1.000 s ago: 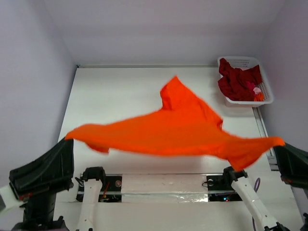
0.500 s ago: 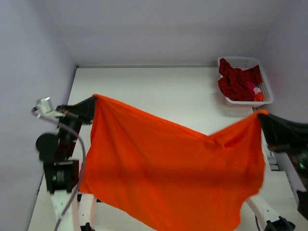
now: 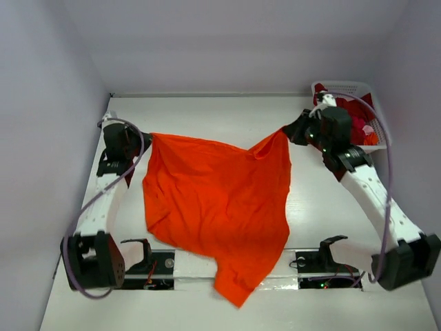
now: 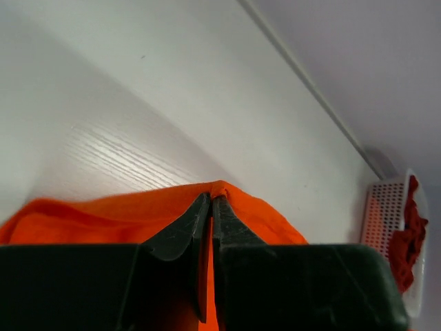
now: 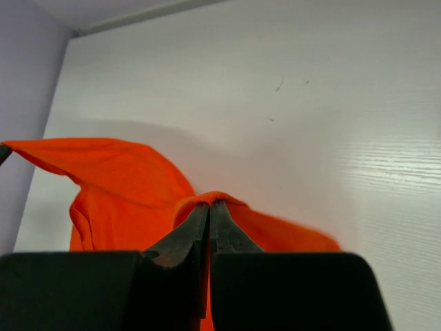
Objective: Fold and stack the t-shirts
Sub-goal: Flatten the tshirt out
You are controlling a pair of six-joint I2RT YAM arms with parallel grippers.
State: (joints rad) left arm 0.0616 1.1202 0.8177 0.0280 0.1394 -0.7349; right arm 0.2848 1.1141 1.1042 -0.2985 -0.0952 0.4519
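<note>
The bright orange t-shirt (image 3: 217,203) hangs stretched between my two grippers over the middle of the table; its lower end drapes past the near edge. My left gripper (image 3: 147,138) is shut on its upper left corner; the left wrist view shows the jaws (image 4: 211,198) pinching orange cloth (image 4: 83,214). My right gripper (image 3: 286,132) is shut on the upper right corner, and the right wrist view shows its jaws (image 5: 209,204) clamped on the cloth (image 5: 117,179). The dark red t-shirt (image 3: 339,117) lies bunched in the basket.
The white lattice basket (image 3: 348,88) stands at the back right corner and also holds small pink and orange pieces; it shows in the left wrist view (image 4: 386,214). The white table (image 3: 207,114) is walled at the back and left. Arm bases sit at the near edge.
Both arms have swung from high and near toward the far side of the table, carrying the orange t-shirt forward and lower. It now hangs narrower between the grippers.
</note>
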